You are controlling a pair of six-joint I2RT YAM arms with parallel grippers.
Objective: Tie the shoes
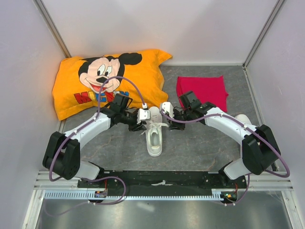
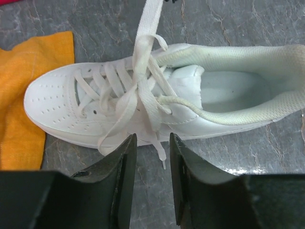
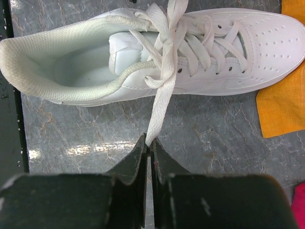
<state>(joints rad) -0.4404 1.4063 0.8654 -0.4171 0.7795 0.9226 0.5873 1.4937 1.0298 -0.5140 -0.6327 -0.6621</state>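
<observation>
One white sneaker (image 1: 155, 138) lies on the grey table between my grippers, toe toward the pillow, laces loosely crossed. My left gripper (image 1: 141, 117) is at its left side. In the left wrist view it (image 2: 152, 138) is open, and a loose lace end (image 2: 159, 150) hangs between the jaws without being pinched, in front of the shoe (image 2: 52, 100). My right gripper (image 1: 167, 110) is at the shoe's right side. In the right wrist view it (image 3: 148, 139) is shut on the other lace (image 3: 159, 105), which runs taut from the shoe (image 3: 267, 43).
An orange Mickey pillow (image 1: 95, 81) lies at the back left, its corner near the shoe's toe (image 2: 24, 95) (image 3: 281, 105). A red cloth (image 1: 202, 88) lies at the back right. A white object (image 1: 243, 117) shows partly behind the right arm. Walls enclose the table.
</observation>
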